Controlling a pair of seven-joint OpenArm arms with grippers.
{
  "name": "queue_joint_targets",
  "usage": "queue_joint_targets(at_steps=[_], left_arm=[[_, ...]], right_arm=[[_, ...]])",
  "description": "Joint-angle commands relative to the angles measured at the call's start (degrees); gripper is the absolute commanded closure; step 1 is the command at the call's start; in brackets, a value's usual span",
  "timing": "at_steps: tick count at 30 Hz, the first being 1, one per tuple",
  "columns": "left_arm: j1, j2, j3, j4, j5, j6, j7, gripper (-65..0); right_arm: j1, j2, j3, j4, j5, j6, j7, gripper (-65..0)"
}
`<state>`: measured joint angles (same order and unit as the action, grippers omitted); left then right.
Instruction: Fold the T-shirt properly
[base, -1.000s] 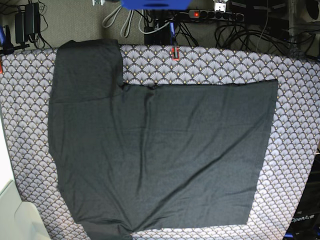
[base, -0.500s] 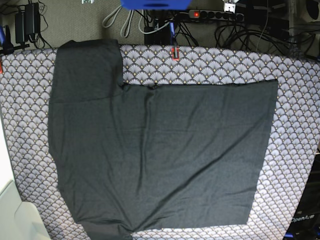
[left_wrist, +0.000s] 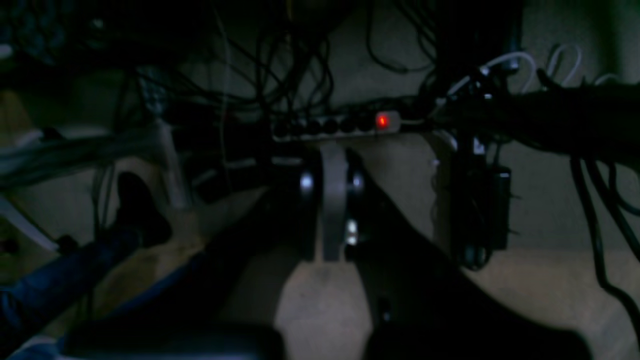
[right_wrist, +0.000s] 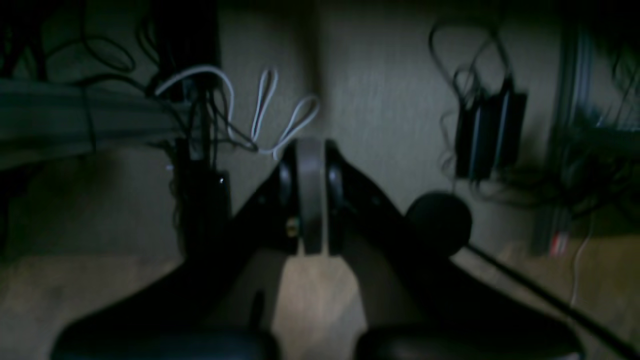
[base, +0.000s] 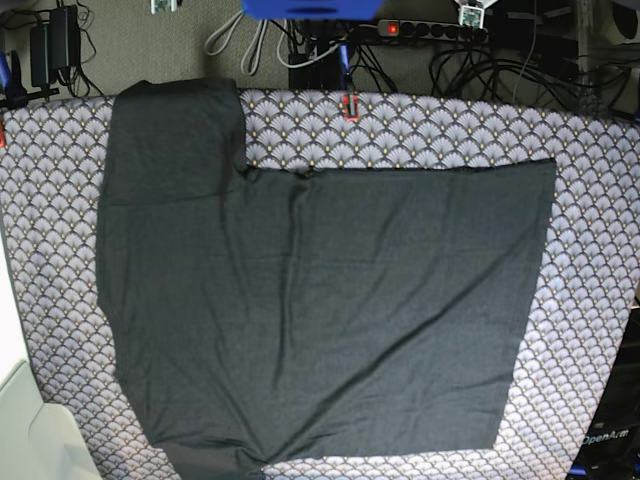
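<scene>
- Almost nothing on the table has shifted since the earlier base views: the T-shirt (base: 310, 300) lies in the same spot with the same outline and the same diagonal creases.
- Only the small pale parts at the very top edge of the base view differ; one (base: 160, 6) now sits at upper left and another (base: 468, 12) at upper right, each slightly displaced from where it showed half a second ago. They are parts of the two grippers.
- The dark shirt is spread flat on the grey fan-scale patterned cloth (base: 600, 200), covering most of it. One sleeve (base: 180, 130) reaches toward the far edge on the view's left, and a straight edge runs down the view's right side.
- No coloured print is visible on the upward face.
- The left gripper (left_wrist: 332, 200) appears in its wrist view with its pale fingers pressed together, clenched on nothing, pointed at a dim floor with tangled cables and a power strip (left_wrist: 340, 124) showing a red light.
- The right gripper (right_wrist: 310, 195) is likewise clenched and empty in its wrist view, facing the floor near looped white cable (right_wrist: 270, 110) and a black power adapter (right_wrist: 487, 135).
- Neither gripper touches the shirt.
</scene>
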<state>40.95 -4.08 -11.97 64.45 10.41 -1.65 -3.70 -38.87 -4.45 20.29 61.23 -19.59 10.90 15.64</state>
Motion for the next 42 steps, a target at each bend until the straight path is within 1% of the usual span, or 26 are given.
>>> queue_joint_targets(at_steps=[1, 4, 7, 13, 27, 29, 34, 37, 39, 42], left_arm=[[1.2, -0.1, 0.1, 1.0, 0.0, 0.0, -0.5, -0.3], [1.4, 0.0, 0.1, 1.7, 0.0, 0.0, -0.5, -0.3], [1.4, 0.0, 0.1, 1.6, 0.0, 0.0, -0.4, -0.3], [1.3, 0.0, 0.1, 1.6, 0.0, 0.0, -0.4, -0.3], [1.4, 0.0, 0.1, 2.7, 0.0, 0.0, -0.5, -0.3], [2.3, 0.2, 0.1, 4.8, 0.0, 0.0, -0.6, -0.3], [5.5, 0.5, 0.1, 14.4, 0.0, 0.0, -0.4, -0.3], [7.4, 0.5, 0.1, 20.3, 0.0, 0.0, -0.4, -0.3], [8.4, 0.5, 0.1, 23.9, 0.0, 0.0, -0.4, -0.3], [9.6, 0.5, 0.1, 29.1, 0.0, 0.0, -0.4, -0.4]], right_arm=[[-1.3, 0.1, 0.0, 1.1, 0.2, 0.3, 0.6, 0.0], [-1.9, -0.1, -0.2, 3.8, 0.2, 0.2, 0.6, 0.0], [-3.0, -1.0, 0.1, 7.3, 0.2, 0.2, 0.6, 0.0], [-6.1, -2.1, 0.2, 17.1, 0.2, 0.1, 0.5, 0.0], [-14.7, -2.4, -0.1, 35.2, 0.3, 0.3, 0.5, 0.0], [-15.5, -2.4, -0.1, 37.5, 1.7, 0.4, 0.5, 0.0], [-16.5, -1.9, 0.1, 41.5, 8.8, 0.6, 0.4, 0.0], [-16.6, -1.0, 0.1, 43.9, 11.0, 0.6, 0.2, 0.0], [-16.6, -1.0, -0.1, 46.1, 12.2, 0.6, -1.5, 0.0], [-16.2, -0.8, -0.2, 50.5, 15.8, 0.6, -6.0, 0.0]])
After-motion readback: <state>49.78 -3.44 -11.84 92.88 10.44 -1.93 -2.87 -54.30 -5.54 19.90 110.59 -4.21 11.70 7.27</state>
